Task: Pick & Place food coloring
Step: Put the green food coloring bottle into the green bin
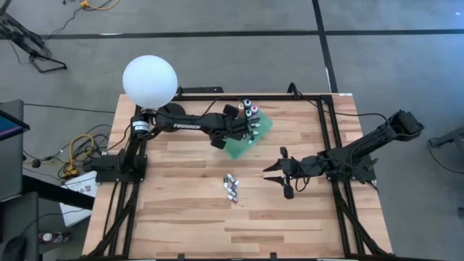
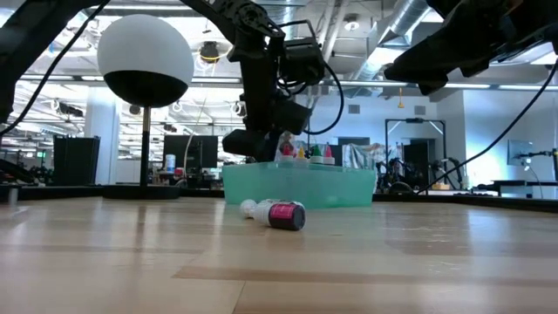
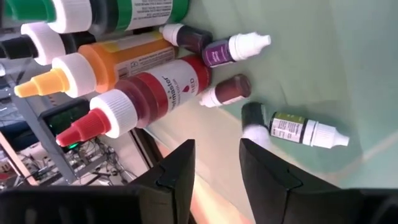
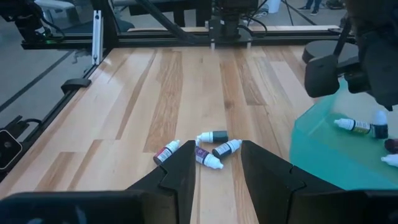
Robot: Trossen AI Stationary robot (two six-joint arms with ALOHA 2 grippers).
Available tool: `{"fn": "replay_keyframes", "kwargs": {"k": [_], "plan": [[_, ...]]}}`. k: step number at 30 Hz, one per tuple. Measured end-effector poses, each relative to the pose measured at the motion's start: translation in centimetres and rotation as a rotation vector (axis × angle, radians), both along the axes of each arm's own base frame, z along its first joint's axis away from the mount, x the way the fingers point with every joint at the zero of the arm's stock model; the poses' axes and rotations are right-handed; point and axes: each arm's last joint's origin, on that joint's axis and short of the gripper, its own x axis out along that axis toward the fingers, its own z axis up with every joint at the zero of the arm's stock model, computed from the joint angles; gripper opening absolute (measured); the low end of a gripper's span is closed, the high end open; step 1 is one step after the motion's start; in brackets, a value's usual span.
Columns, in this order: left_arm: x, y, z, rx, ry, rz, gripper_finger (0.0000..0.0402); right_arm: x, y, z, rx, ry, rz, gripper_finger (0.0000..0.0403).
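The food coloring is in two groups. Several small vials (image 1: 231,186) lie on their sides on the bare wood mid-table, also seen in the right wrist view (image 4: 211,149). Large red (image 3: 149,93), orange (image 3: 106,65) and green bottles stand at the far edge of a translucent green tray (image 2: 349,187). Small vials lie on the tray floor, among them a purple one (image 3: 233,50), a brown one (image 3: 227,90) and a green-labelled one (image 3: 305,130). My left gripper (image 3: 214,168) hangs open over the tray, tilted down, with nothing between its fingers. A dark vial (image 3: 254,118) lies just past one fingertip. My right gripper (image 1: 272,174) waits open to the right of the loose vials, above the table.
A white globe lamp (image 1: 150,80) stands at the table's far left corner, beside the left arm's base. Black frame rails (image 1: 330,145) run along the table's edges. Bare wood spreads across the near half of the table (image 1: 239,232).
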Motion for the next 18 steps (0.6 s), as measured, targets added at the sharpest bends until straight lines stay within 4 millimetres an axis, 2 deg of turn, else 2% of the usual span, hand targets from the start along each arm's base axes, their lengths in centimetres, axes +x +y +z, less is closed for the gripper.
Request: {"fn": "replay_keyframes", "kwargs": {"k": [9, 14, 18], "plan": [[-0.7, -0.2, 0.4, -0.029, 0.004, 0.056, 0.0121, -0.1, 0.0, -0.2, -0.008, 0.020, 0.000, 0.0120], [-1.3, -0.9, 3.0, -0.130, -0.121, 0.081, 0.0121, -0.1, 0.0, -0.3, -0.011, 0.027, -0.001, 0.0120], [-2.2, -2.2, 6.3, -0.257, -0.263, 0.081, 0.0121, -0.1, 0.0, -0.3, -0.012, 0.027, -0.003, 0.0120]]}}
